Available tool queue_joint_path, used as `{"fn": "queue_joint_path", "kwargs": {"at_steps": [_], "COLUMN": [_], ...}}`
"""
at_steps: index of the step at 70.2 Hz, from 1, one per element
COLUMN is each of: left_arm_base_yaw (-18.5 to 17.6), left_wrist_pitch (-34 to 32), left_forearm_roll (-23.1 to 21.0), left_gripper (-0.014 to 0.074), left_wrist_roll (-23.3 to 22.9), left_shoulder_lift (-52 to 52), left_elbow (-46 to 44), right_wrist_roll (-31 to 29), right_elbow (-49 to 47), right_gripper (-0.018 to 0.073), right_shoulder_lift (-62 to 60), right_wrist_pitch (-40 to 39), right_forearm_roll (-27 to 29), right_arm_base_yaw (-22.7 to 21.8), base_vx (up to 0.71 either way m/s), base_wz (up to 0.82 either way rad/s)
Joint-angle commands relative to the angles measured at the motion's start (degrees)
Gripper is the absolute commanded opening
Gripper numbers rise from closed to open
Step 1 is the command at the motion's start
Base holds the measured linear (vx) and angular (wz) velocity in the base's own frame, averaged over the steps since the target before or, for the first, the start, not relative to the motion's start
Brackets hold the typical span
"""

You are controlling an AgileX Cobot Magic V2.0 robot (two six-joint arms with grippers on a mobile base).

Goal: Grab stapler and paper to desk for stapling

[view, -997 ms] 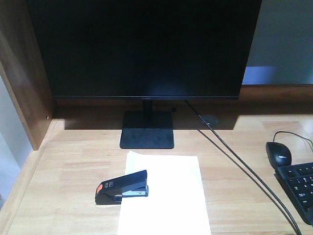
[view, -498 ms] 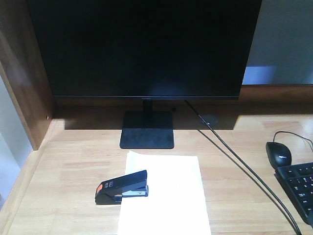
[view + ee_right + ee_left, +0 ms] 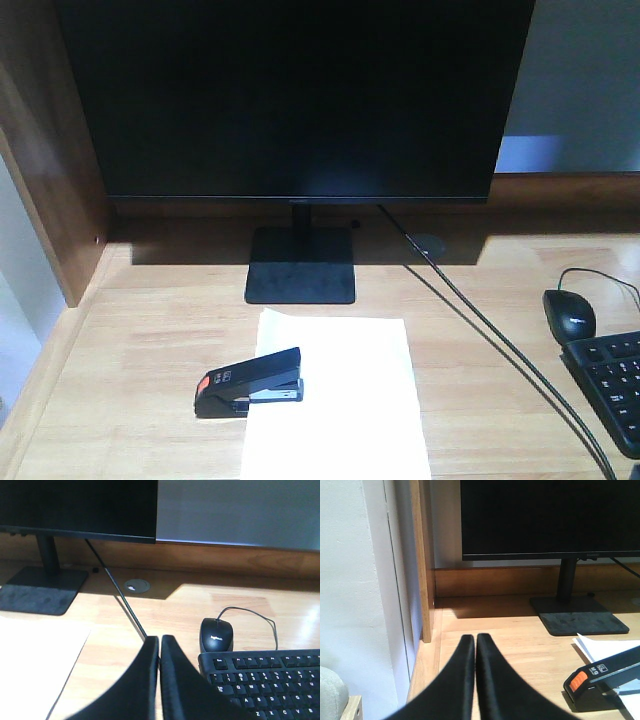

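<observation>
The black stapler [image 3: 250,381] with its orange rear patch lies on the desk [image 3: 150,330], its front end over the left edge of the white paper [image 3: 340,400]. In the left wrist view the stapler [image 3: 605,679] is at the lower right, and the paper [image 3: 607,646] behind it. My left gripper [image 3: 474,637] is shut and empty, hovering left of the stapler near the desk's left side panel. My right gripper [image 3: 160,639] is shut and empty, above the desk between the paper [image 3: 35,660] and the keyboard. Neither gripper shows in the front view.
A large black monitor [image 3: 300,100] on its stand [image 3: 302,265] fills the back. A cable [image 3: 480,320] runs diagonally across the desk. A black mouse [image 3: 569,314] and keyboard [image 3: 612,385] sit at the right. A brown side panel [image 3: 50,170] bounds the left.
</observation>
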Motion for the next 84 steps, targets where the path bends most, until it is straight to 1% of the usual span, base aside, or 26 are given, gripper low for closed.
{"fn": "queue_joint_path", "kwargs": {"at_steps": [1,4,14,23,26,30,35,48,62,66,84], "left_arm_base_yaw": [0.13,0.13,0.13,0.13,0.13,0.13,0.13,0.13,0.13,0.13,0.13], "left_wrist_pitch": [-4.58,-4.58,-4.58,-4.58,-4.58,-4.58,-4.58,-4.58,-4.58,-4.58,-4.58], "left_forearm_roll": [-0.67,-0.67,-0.67,-0.67,-0.67,-0.67,-0.67,-0.67,-0.67,-0.67,-0.67], "left_gripper": [-0.0006,-0.0006,-0.0006,-0.0006,-0.0006,-0.0006,-0.0006,-0.0006,-0.0006,-0.0006,-0.0006], "left_wrist_roll": [-0.37,-0.37,-0.37,-0.37,-0.37,-0.37,-0.37,-0.37,-0.37,-0.37,-0.37], "left_shoulder_lift": [-0.66,-0.66,-0.66,-0.66,-0.66,-0.66,-0.61,-0.61,-0.61,-0.61,-0.61], "left_elbow": [1.62,1.62,1.62,1.62,1.62,1.62,1.62,1.62,1.62,1.62,1.62], "right_wrist_roll": [-4.2,-4.72,-4.4,-4.4,-4.72,-5.06,-5.13,-5.1,-4.72,-4.4,-4.4], "right_elbow": [1.32,2.92,8.8,14.54,14.38,14.38,14.38,14.38,14.38,14.38,14.38], "right_gripper": [-0.0006,-0.0006,-0.0006,-0.0006,-0.0006,-0.0006,-0.0006,-0.0006,-0.0006,-0.0006,-0.0006], "right_shoulder_lift": [-3.08,-4.83,-10.81,-17.63,-19.97,-22.88,-22.46,-22.51,-22.51,-22.51,-22.51], "right_wrist_pitch": [-3.44,-3.44,-3.68,-6.9,-4.39,-3.69,-3.97,-3.69,-5.76,-6.88,-9.42], "right_forearm_roll": [3.49,4.52,4.74,5.16,5.49,5.16,4.05,3.99,4.48,4.48,4.42], "right_arm_base_yaw": [-0.01,-0.01,-0.01,-0.01,-0.01,-0.06,-0.06,-0.32,-6.51,-7.46,-7.4], "base_vx": [0.0,0.0,0.0,0.0,0.0,0.0,0.0,0.0,0.0,0.0,0.0], "base_wz": [0.0,0.0,0.0,0.0,0.0,0.0,0.0,0.0,0.0,0.0,0.0]}}
